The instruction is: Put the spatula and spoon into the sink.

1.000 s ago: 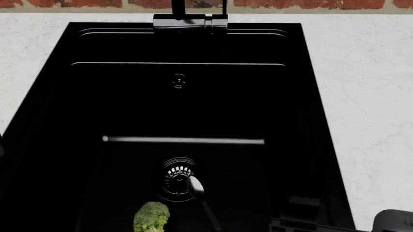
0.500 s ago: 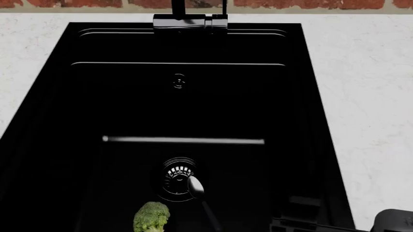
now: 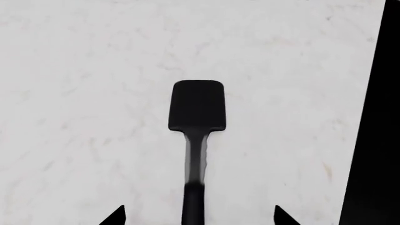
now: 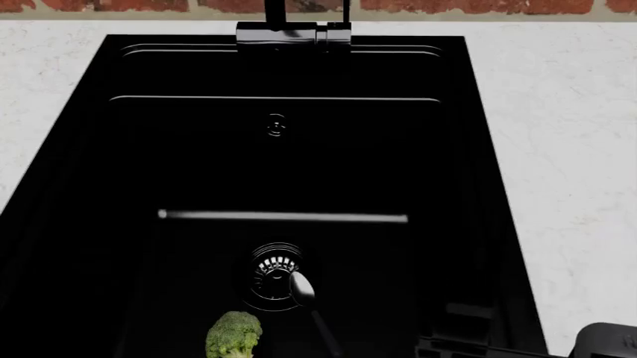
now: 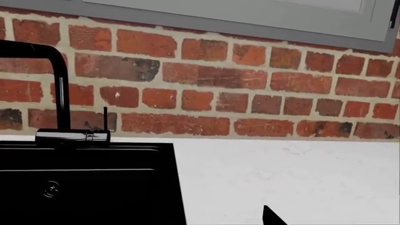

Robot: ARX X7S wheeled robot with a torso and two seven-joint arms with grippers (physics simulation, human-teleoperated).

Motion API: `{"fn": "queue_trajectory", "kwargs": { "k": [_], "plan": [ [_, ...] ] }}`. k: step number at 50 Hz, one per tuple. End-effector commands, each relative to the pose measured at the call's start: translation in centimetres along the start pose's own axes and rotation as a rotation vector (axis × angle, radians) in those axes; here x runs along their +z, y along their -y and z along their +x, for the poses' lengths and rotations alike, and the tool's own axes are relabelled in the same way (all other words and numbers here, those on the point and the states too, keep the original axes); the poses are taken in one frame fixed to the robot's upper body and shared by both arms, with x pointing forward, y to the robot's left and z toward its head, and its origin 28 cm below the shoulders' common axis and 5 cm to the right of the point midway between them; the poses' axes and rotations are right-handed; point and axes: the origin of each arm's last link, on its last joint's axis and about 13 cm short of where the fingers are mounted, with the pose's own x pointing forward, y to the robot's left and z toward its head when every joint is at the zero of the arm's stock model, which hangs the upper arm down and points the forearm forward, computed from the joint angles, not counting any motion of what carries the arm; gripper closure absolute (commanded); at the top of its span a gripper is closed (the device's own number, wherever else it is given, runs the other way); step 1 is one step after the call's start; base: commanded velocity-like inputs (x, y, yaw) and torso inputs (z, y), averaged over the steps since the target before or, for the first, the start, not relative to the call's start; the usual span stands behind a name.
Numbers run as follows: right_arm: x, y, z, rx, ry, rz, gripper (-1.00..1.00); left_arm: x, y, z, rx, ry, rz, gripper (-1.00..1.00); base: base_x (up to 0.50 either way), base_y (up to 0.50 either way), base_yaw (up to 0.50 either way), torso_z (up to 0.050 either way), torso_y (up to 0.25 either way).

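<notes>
The black spatula (image 3: 196, 112) lies flat on the white counter, outside the sink. Its handle runs back between the fingertips (image 3: 116, 216) of my left gripper (image 3: 196, 218), which is open and not touching it. In the head view the spoon (image 4: 301, 289) lies on the sink (image 4: 468, 186) floor, its metal bowl resting on the edge of the round drain (image 4: 274, 270). My right gripper (image 5: 195, 219) hovers over the sink's right rim; it is open and holds nothing. Only one of its fingertips (image 5: 271, 217) shows. The left gripper is out of the head view.
A green broccoli floret (image 4: 234, 334) sits in the sink near the drain. The black faucet (image 4: 294, 31) stands at the sink's back edge, before a red brick wall (image 5: 250, 84). The sink's rim (image 3: 374, 140) lies close beside the spatula. Part of my right arm (image 4: 607, 340) shows at the corner.
</notes>
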Motion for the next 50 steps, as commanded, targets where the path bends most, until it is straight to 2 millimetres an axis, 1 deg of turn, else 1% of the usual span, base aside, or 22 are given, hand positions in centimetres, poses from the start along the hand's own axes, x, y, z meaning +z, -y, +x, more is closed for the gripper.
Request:
{"fn": "queue_trajectory", "kwargs": {
  "k": [1, 12, 23, 24, 40, 47, 50],
  "plan": [
    [0.2, -0.2, 0.3, 0.017, 0.035, 0.014, -1.0, -0.6, 0.1, 1.6, 0.032, -0.041, -0.013, -1.0, 0.0, 0.0, 0.0, 0.0, -0.01],
    [0.4, -0.2, 0.2, 0.017, 0.037, 0.012, -1.0, -1.7, 0.1, 2.6, 0.039, -0.079, 0.001, -1.0, 0.0, 0.0, 0.0, -0.001, -0.004],
    [0.2, -0.2, 0.4, 0.012, 0.033, 0.018, -1.0, -2.7, -0.1, 3.3, 0.093, -0.127, 0.011, -1.0, 0.0, 0.0, 0.0, -0.003, -0.005],
    [0.2, -0.2, 0.4, 0.011, 0.034, 0.018, -1.0, -2.7, -0.1, 3.3, 0.115, -0.128, -0.001, 1.0, 0.0, 0.0, 0.0, 0.0, -0.011],
    [0.2, -0.2, 0.3, 0.005, 0.034, 0.025, -1.0, -2.2, 0.1, 2.5, 0.081, -0.087, 0.003, 1.0, 0.0, 0.0, 0.0, -0.002, -0.005],
    [0.1, -0.2, 0.4, 0.008, 0.033, 0.024, -1.0, -0.5, 0.6, 1.0, 0.036, 0.043, -0.005, 1.0, 0.0, 0.0, 0.0, 0.0, -0.003],
    [0.2, -0.2, 0.4, 0.008, 0.034, 0.023, -1.0, 0.5, 0.7, -0.1, 0.001, 0.088, -0.011, 1.0, 0.0, 0.0, 0.0, 0.0, 0.0]
  ]
}}
